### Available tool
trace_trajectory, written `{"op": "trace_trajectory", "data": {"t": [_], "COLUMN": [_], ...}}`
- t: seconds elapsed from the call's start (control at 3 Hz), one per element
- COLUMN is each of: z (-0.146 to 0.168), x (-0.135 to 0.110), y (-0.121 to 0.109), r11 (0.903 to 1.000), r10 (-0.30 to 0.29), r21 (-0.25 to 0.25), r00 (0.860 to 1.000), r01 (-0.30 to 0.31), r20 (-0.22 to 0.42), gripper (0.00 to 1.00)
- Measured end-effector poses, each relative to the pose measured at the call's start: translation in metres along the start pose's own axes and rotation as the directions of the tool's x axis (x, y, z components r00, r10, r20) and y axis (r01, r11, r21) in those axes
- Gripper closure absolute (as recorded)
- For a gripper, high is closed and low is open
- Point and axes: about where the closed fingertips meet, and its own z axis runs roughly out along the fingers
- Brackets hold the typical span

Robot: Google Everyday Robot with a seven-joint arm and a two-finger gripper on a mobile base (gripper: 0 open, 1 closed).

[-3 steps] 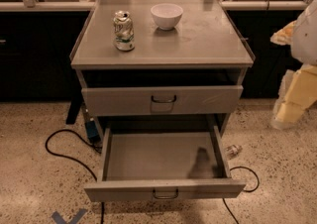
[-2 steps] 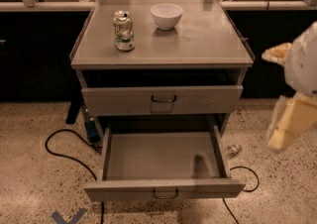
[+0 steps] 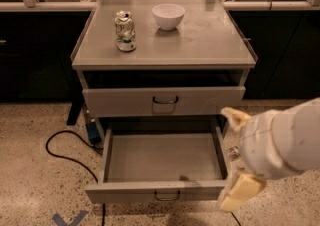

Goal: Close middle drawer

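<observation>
The middle drawer (image 3: 160, 157) is pulled far out of the grey cabinet. It is wide and shallow, with a plain grey inside, a low front panel and a small dark wire handle (image 3: 167, 196). Nothing lies in it. Above it sits the grey drawer with the taller front panel (image 3: 164, 101), nearly shut. My gripper (image 3: 238, 156) is at the open drawer's right front corner and covers part of its right side. Its two yellowish fingers (image 3: 235, 118) stand apart with nothing between them. The thick white arm (image 3: 285, 140) comes in from the right.
A crushed can (image 3: 125, 31) and a white bowl (image 3: 168, 16) stand on the cabinet top (image 3: 210, 40). A black cable (image 3: 62, 152) runs over the speckled floor at the left. A blue tape mark (image 3: 67, 218) is at the bottom left. Dark counters stand behind.
My arm has moved from the right edge down and left to the open drawer's right front corner. The drawer has not moved.
</observation>
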Motion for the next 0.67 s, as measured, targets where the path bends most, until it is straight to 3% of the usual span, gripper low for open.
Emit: {"op": "trace_trajectory", "data": {"t": [0.33,0.67], "z": [0.098,0.199], "x": [0.006,0.046], "y": [0.045,0.093], "r11": [0.9955,0.9772], "r10": [0.004,0.029], "r21": [-0.095,-0.209], "r00": [1.000,0.999], "r01": [-0.002,-0.036], "r20": [0.021,-0.035], "gripper": [0.00,0.00]}}
